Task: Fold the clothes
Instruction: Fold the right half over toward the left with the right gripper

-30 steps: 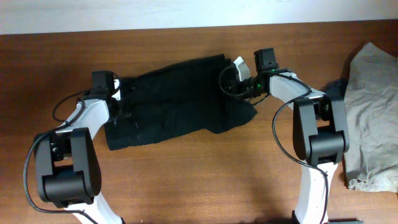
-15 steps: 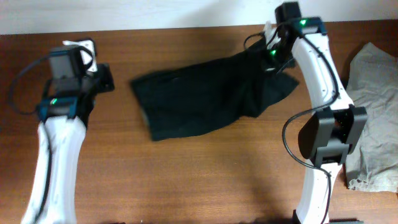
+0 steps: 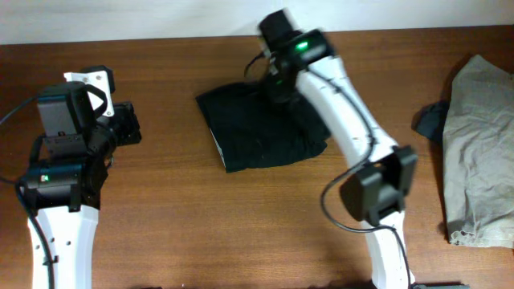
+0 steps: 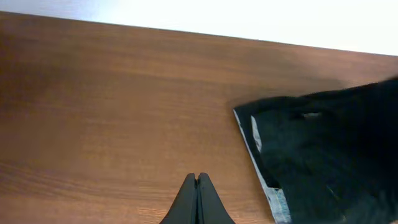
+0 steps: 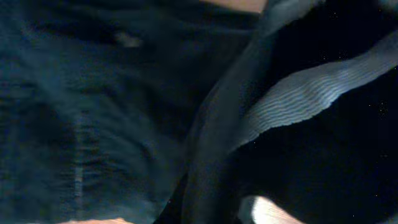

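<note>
Right claw point(image 3: 274, 83) pinched on far edge of black shorts point(image 3: 257, 135), lying bunched at centre of bench point(image 3: 201, 233). Left claw point(image 4: 198, 183) pressed together, empty, over bare wood left of them

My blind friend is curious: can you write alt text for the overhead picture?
The black shorts lie partly folded on a brown table, the right arm reaching over them. The left arm stands apart at left; grey cloth lies far right.

shorts point(image 3: 257, 136) on table point(image 3: 201, 233) — centre, cloth point(image 3: 478, 144) right
</note>
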`<action>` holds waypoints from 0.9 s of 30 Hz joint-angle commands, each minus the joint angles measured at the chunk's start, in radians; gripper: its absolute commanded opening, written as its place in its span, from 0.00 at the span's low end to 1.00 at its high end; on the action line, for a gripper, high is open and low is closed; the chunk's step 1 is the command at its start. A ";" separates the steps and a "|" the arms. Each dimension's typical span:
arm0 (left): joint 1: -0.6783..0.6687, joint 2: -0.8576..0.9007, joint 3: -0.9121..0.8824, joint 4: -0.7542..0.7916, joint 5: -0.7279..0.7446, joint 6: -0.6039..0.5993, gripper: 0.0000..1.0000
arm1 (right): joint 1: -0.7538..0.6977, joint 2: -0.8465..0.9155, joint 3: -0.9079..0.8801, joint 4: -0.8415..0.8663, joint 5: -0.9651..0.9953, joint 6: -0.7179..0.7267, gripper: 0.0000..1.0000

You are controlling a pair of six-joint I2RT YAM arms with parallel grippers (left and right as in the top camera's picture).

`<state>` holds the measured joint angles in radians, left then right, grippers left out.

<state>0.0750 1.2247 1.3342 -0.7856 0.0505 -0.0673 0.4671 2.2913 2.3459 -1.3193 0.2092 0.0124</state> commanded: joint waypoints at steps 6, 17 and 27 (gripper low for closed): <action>0.005 -0.028 -0.003 -0.021 0.044 0.016 0.01 | 0.130 0.149 0.008 0.030 0.014 0.048 0.04; 0.005 -0.028 -0.003 -0.050 0.078 0.016 0.01 | 0.194 0.203 0.008 0.167 -0.179 0.049 0.32; 0.039 0.013 -0.091 -0.045 0.100 0.015 0.01 | 0.160 0.196 0.012 0.210 -0.522 0.048 0.64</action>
<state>0.0803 1.2156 1.3128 -0.8433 0.1024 -0.0669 0.6460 2.4863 2.3459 -1.1099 -0.1772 0.0525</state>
